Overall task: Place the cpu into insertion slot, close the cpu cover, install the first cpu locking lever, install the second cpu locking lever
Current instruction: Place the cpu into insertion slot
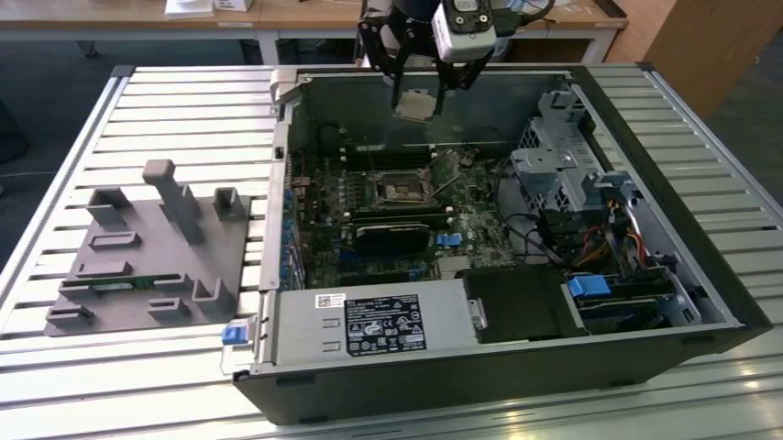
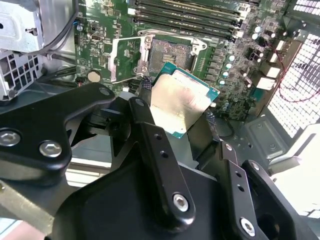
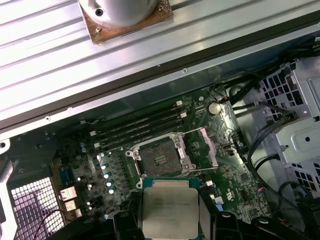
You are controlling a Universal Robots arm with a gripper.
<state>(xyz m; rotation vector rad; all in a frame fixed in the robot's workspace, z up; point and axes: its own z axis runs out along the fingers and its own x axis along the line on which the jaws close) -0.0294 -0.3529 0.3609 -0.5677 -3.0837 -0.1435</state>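
The black claw (image 1: 416, 96) is gripping the small flat square silvery-beige cpu (image 2: 180, 102) by opposite edges above the green motherboard (image 3: 227, 170), while the dark-centred, silver-rimmed square insertion slot (image 1: 402, 188) is lying uncovered well below it, slightly toward the near side.

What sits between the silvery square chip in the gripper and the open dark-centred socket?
Nothing: in the first wrist view the silvery square chip, held by the gripper, hangs clear of the metal-rimmed socket; the stretch between them is bare.
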